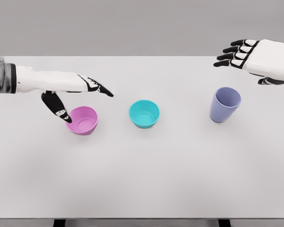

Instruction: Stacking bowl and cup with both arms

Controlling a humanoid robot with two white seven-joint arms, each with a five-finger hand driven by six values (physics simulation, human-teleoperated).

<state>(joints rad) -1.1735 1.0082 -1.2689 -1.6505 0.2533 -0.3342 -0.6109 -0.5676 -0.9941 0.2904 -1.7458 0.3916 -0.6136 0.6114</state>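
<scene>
A pink bowl [83, 120] sits left of centre on the white table [142, 179]. A teal bowl [144, 113] stands in the middle. A lavender cup [225, 104] stands upright at the right. My left hand [80, 97] hovers right at the pink bowl's left rim, fingers stretched out above it and the thumb pointing down beside the rim; it holds nothing. My right hand [241, 54] floats above and behind the cup, fingers spread and well apart from it.
The table's far edge runs across the top, in front of a grey wall. Its front edge shows at the bottom with dark legs [222, 222] below.
</scene>
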